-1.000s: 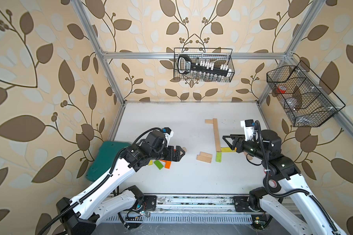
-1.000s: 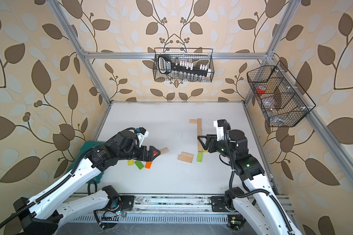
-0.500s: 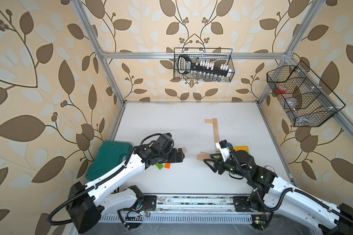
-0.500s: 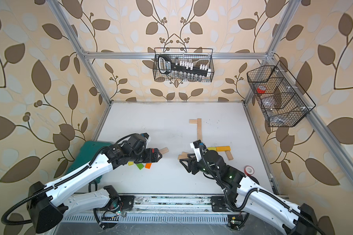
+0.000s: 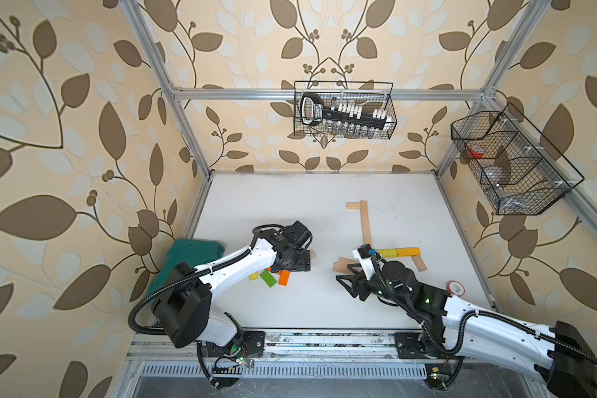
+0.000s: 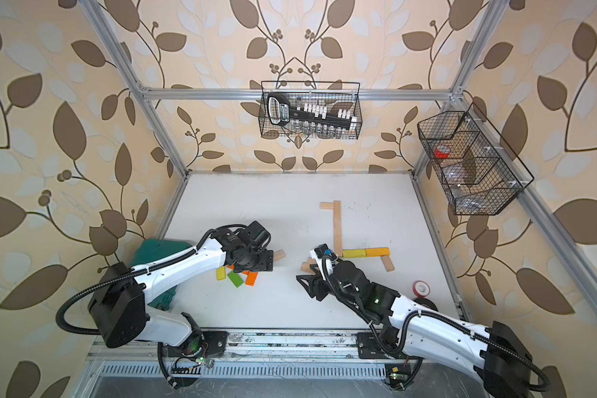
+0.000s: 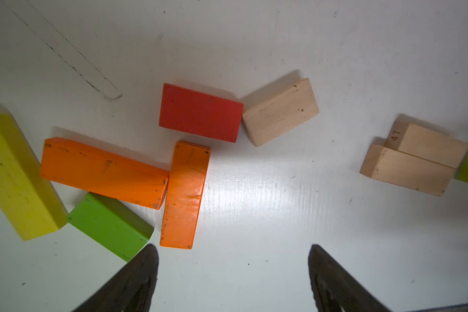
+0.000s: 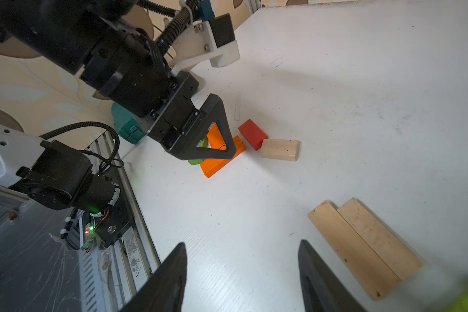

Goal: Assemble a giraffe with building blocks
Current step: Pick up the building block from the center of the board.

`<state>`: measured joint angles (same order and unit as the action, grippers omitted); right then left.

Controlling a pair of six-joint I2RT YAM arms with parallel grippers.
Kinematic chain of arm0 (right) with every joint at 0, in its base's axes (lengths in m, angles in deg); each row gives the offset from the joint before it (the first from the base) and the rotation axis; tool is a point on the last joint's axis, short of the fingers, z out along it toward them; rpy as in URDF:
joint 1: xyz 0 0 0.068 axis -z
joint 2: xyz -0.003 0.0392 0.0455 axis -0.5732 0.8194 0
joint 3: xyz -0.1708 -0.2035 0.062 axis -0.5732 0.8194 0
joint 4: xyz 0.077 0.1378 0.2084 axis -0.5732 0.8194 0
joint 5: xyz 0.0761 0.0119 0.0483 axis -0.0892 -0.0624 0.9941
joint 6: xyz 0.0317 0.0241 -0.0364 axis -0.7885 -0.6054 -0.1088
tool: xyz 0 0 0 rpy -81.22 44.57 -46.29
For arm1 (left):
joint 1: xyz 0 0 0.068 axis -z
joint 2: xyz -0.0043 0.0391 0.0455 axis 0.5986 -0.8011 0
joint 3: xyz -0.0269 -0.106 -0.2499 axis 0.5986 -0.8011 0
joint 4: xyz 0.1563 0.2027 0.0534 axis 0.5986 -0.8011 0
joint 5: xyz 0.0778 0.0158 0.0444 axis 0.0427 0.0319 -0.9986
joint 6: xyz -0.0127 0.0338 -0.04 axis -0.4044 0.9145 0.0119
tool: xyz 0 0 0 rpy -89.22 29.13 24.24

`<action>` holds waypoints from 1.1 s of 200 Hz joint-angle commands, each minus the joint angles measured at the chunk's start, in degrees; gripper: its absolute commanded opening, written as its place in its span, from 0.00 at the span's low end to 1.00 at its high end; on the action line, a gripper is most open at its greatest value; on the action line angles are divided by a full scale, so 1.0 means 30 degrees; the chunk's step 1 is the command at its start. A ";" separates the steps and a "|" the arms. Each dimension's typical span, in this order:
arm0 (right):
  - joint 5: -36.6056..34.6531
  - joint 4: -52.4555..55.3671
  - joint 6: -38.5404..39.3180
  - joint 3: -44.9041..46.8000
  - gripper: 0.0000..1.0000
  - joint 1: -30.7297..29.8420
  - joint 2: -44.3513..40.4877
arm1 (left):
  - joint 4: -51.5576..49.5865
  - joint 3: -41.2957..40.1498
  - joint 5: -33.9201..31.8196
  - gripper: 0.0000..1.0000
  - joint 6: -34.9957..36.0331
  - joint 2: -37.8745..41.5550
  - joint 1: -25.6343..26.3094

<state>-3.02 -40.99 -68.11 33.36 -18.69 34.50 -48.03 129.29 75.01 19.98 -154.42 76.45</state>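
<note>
Left gripper (image 7: 233,250): jaws spread, nothing held; pointed down over the loose pile at the front left of the surface (image 5: 290,200).
Loose pile: red block (image 7: 200,112) touching a short pale block (image 7: 280,112); two orange planks (image 7: 185,193) meeting at an angle; green block (image 7: 108,224) and yellow plank (image 7: 14,175) beside them.
Right gripper (image 8: 243,244): jaws spread, empty; set just beside a pair of pale planks (image 8: 362,248) laid side by side.
Giraffe so far: long pale plank (image 5: 365,224) with a short pale piece (image 5: 353,205) at its far end; two yellow planks (image 5: 407,252) in a row from its near end; slanted pale plank (image 5: 419,263) below them.
Change over the last second: the right gripper was withdrawn from the yellow planks and brought to the pale pair; the left wrist was turned from a downward slant to nearly straight down over the pile.
</note>
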 commanded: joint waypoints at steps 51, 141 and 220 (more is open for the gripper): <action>-0.1343 0.1243 0.0769 0.0345 0.62 -0.0134 -0.1702 | 0.1225 0.2778 0.1640 0.87 -0.0278 -0.3914 0.0129; -0.1411 0.1950 0.1337 0.0389 0.63 -0.0110 -0.2313 | 0.1302 0.5152 0.0389 0.89 -0.4509 -0.7712 0.0304; -0.1715 0.2056 0.1966 0.0645 0.64 -0.0101 -0.2724 | 0.0948 0.6294 -0.0850 0.79 -0.4727 -0.9539 0.0484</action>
<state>-7.11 -35.07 -63.43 34.15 -18.76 26.87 -43.73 145.88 75.99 6.43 -180.91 77.69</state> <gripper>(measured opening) 0.639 0.802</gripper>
